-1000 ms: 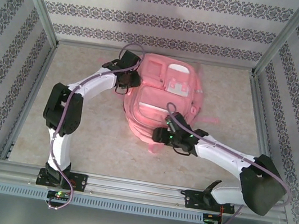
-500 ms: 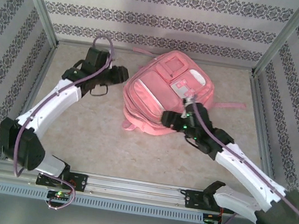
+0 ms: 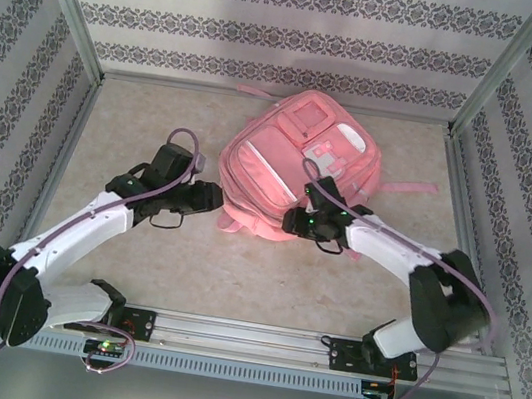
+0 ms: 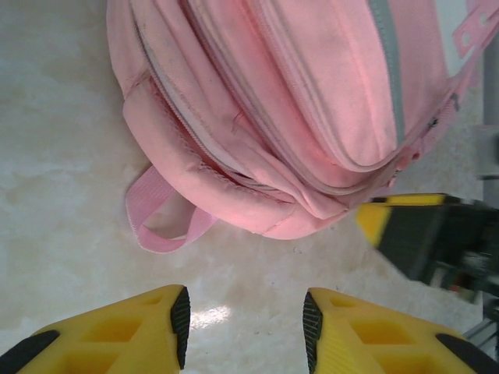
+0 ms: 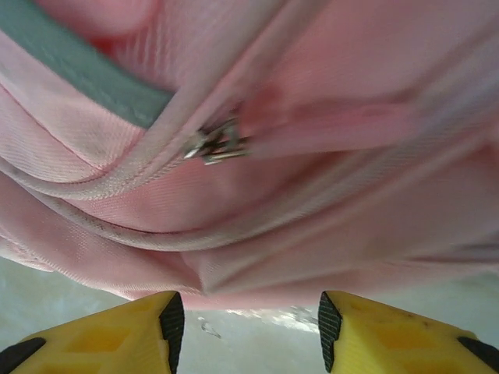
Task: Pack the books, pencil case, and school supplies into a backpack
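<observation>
Currently the pink backpack [image 3: 301,170] lies front-up on the table [image 3: 158,112]. Just off the backpack's near-left corner, the left gripper [image 3: 207,200] hovers with fingers spread and empty. At the backpack's near edge the right gripper [image 3: 293,222] faces a zipper pull [image 5: 214,144], jaws likewise parted, grasping nothing.

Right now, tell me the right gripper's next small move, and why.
Probably ease the right gripper forward onto the zipper pull just ahead of it. Its jaws stand open and empty, just short of the backpack, which looks zipped shut.
</observation>
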